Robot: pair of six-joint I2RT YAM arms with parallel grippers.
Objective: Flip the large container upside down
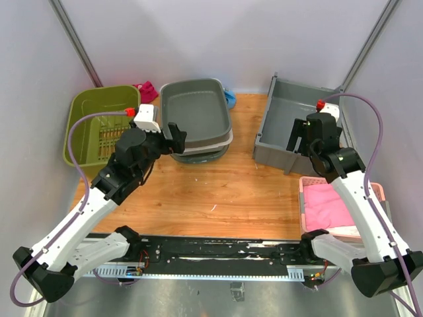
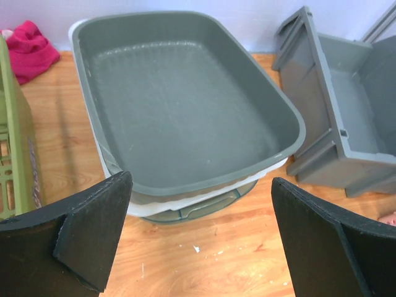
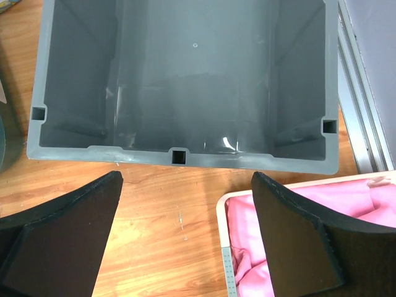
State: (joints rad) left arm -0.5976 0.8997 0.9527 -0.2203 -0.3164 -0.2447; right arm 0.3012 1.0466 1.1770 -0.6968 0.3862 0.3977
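Large container, as I read it, is the grey bin [image 1: 285, 115] at the upper right of the overhead frame. It sits upright on the desk [image 1: 218, 185] with its mouth facing up and is not yet turned. It looks the deepest thing here, though the grey tub [image 1: 195, 109] at upper centre is also roomy, so I hold that reading loosely.

My right end effector [image 3: 185, 179] hangs spread wide and holding nothing, just short of the bin's near wall, which fills the top of the wrist frame. I judge it is lined up there to take that rim for tipping. My left end effector [image 2: 201, 182] is equally wide and empty. It faces the tub, which is nested in a white tub [image 2: 142, 207]; perhaps it is there to steady things or simply waiting.

The right arm covers part of the bin's near wall in the overhead view, and the bin's far corners are cut off at the wrist. What lies under the nested tubs is hard to make out.
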